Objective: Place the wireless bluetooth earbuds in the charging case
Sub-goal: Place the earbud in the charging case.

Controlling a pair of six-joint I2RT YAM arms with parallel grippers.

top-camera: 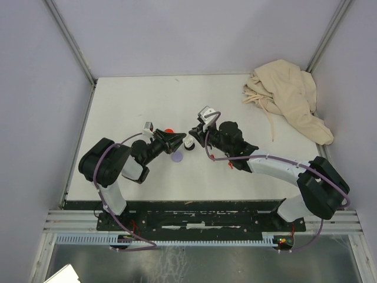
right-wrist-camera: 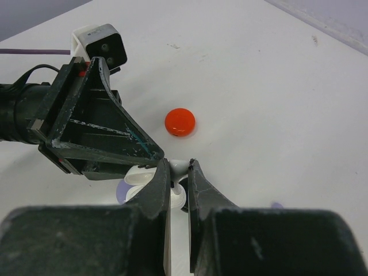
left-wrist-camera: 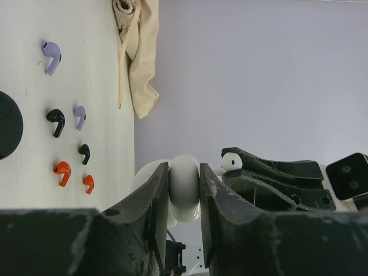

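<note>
My left gripper [left-wrist-camera: 184,172] is shut on the white round charging case [left-wrist-camera: 184,187] and holds it above the table. In the right wrist view the case [right-wrist-camera: 138,179] is open. My right gripper [right-wrist-camera: 177,167] is shut on a white earbud [right-wrist-camera: 183,167], right at the case's opening. That earbud also shows in the left wrist view [left-wrist-camera: 232,161]. Loose earbuds lie on the table: two lavender [left-wrist-camera: 52,56], two black [left-wrist-camera: 56,121] and two red [left-wrist-camera: 62,171]. In the top view both grippers [top-camera: 179,141] [top-camera: 195,135] meet at mid-table.
A red disc [right-wrist-camera: 180,122] lies just beyond the grippers, and a lavender disc [top-camera: 176,157] lies under them. A black disc [left-wrist-camera: 8,123] lies near the loose earbuds. A crumpled beige cloth [top-camera: 288,97] lies at the far right corner.
</note>
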